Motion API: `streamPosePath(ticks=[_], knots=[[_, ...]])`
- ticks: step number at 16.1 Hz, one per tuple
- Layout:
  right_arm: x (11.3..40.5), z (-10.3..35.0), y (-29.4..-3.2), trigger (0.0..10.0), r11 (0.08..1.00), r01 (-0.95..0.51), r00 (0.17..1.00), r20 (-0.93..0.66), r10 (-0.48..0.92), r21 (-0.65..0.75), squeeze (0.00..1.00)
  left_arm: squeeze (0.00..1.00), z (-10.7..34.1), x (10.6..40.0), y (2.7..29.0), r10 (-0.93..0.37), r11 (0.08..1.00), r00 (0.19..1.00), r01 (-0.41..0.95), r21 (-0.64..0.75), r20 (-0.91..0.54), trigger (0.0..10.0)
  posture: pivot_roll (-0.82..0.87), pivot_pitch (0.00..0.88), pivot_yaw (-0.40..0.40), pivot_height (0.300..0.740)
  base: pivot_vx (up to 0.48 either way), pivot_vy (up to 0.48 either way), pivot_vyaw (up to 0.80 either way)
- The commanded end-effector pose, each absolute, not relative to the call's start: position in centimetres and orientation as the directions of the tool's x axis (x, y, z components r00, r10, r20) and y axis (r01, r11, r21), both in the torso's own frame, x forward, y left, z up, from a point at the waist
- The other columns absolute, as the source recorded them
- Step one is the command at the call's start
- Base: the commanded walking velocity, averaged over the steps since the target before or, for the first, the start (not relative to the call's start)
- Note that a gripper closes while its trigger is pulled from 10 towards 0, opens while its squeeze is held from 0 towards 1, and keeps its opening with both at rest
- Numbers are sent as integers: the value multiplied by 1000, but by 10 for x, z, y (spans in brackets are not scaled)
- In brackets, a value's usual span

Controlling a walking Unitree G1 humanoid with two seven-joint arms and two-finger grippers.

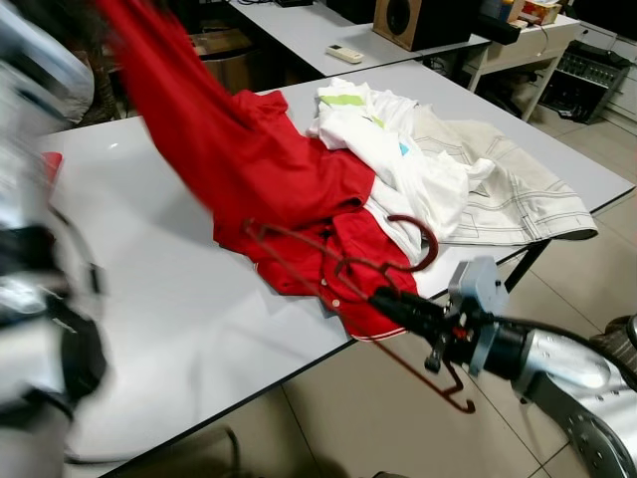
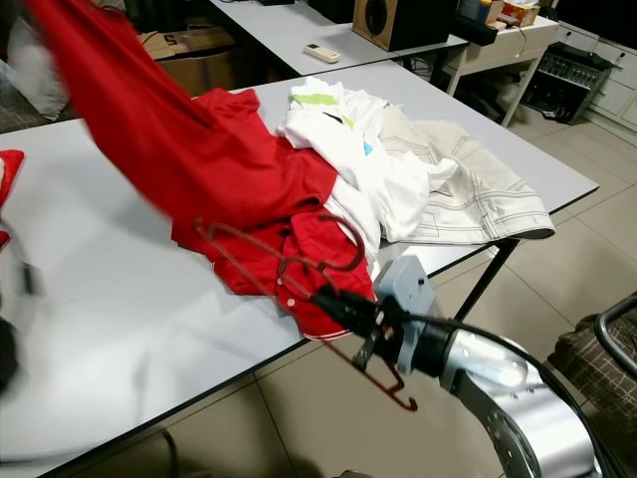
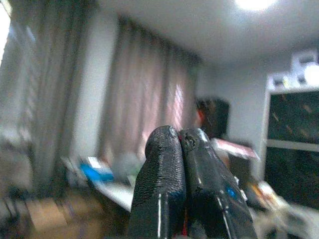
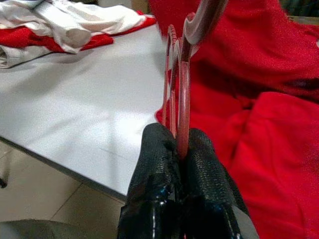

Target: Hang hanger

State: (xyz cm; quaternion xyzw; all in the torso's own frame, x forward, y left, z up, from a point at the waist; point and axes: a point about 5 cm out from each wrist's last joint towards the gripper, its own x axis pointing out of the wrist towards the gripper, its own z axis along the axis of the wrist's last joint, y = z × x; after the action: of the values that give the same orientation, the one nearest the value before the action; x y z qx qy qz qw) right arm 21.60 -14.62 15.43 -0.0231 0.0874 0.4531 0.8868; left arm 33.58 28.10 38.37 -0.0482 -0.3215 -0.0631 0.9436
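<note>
Dark red plastic, moulded and fairly stiff, is what the right gripper (image 1: pixel 398 302) has pinched between its jaws: the hanger (image 1: pixel 343 267), held at the near edge of the bench (image 1: pixel 149 259) and lying partly over the red shirt (image 1: pixel 269 169). Its hook curls up beside the white clothes (image 1: pixel 383 129). The left gripper (image 3: pixel 182 144) is raised, jaws pressed together, and seems to be lifting one end of the shirt, though blur hides the exact contact.

To do this step well, I judge the hanger should be kept level and its arm fed into the neck opening while the cloth is held taut and high; slack knit will bunch and snag on the plastic.

The shirt is soft, matte and heavily folded. The beige trousers (image 1: pixel 518 189) look stiffer, with stitched seams. The bench top is smooth, pale and slightly glossy.
</note>
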Motion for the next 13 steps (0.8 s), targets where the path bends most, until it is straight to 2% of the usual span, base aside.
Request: streamPosePath(ticks=[1,2,3,5,7,10,13], knots=[[219,157,-148,10000,602,-799,591,-160,790,19,0,0,388,333,284,-71,992,782,122,-40,619,0,-51,0,8,740,0,0,0],[226,159,-152,10000,646,-764,639,-137,757,6,0,0,373,334,291,-32,998,843,59,-34,536,0,-40,0,10,740,0,0,0],[228,160,-154,10000,664,-748,658,-129,742,3,0,0,367,335,292,-17,998,861,44,-40,509,0,-40,0,10,740,0,0,0],[238,158,-160,10000,730,-683,725,-112,680,13,0,0,306,338,304,118,993,953,-109,-49,280,0,-32,0,10,740,0,0,0],[237,153,-159,10000,727,-686,719,-139,681,19,0,0,260,337,301,118,992,987,-121,24,114,0,-31,0,13,740,0,0,0],[233,144,-159,10000,720,-694,703,-198,683,17,0,0,252,338,293,102,994,989,-106,28,104,0,-33,0,5,740,0,0,0],[240,146,-156,10000,720,-694,704,-189,684,20,0,0,287,339,270,-89,996,978,91,0,191,0,-26,0,0,740,0,0,0]])
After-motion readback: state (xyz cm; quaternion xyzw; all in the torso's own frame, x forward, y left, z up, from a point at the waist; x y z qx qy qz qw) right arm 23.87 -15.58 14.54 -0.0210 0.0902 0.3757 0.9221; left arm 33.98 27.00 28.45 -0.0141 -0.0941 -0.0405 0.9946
